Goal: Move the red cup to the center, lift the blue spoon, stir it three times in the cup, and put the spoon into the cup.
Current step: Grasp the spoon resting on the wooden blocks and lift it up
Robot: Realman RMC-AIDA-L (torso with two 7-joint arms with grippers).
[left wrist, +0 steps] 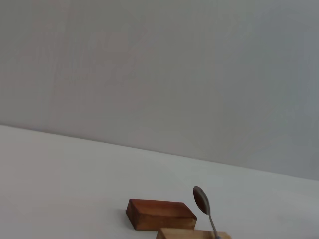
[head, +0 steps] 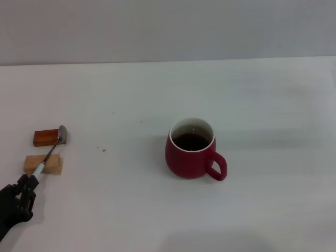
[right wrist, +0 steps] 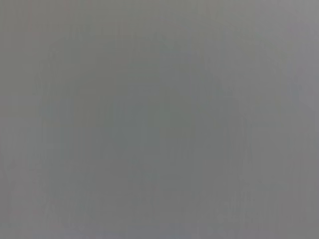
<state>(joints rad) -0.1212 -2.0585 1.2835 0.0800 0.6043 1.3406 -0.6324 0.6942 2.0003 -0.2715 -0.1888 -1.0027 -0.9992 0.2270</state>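
Cup [head: 192, 149]: stands upright near the middle of the worktop [head: 262, 105], handle toward the near right, dark liquid inside. On present position, the centring step appears done.

Spoon [head: 51, 150]: at the far left of the worktop, propped across two wooden blocks. Its bowl lies at the dark block [head: 45, 137], the farther one, and its pale handle crosses the light block [head: 43, 165], the nearer one. In the left wrist view the bowl [left wrist: 202, 200] rises above both blocks, with neither the handle end nor any grip on it in sight. Not yet lifted, as far as can be judged.

Left gripper [head: 23, 190]: at the near left corner, right at the handle's tip. The jaws are clenched on the handle.

Right gripper: not in view; its wrist view shows only blank grey.

Outstanding: lifting the spoon, three stirs in the cup, leaving the spoon in the cup.
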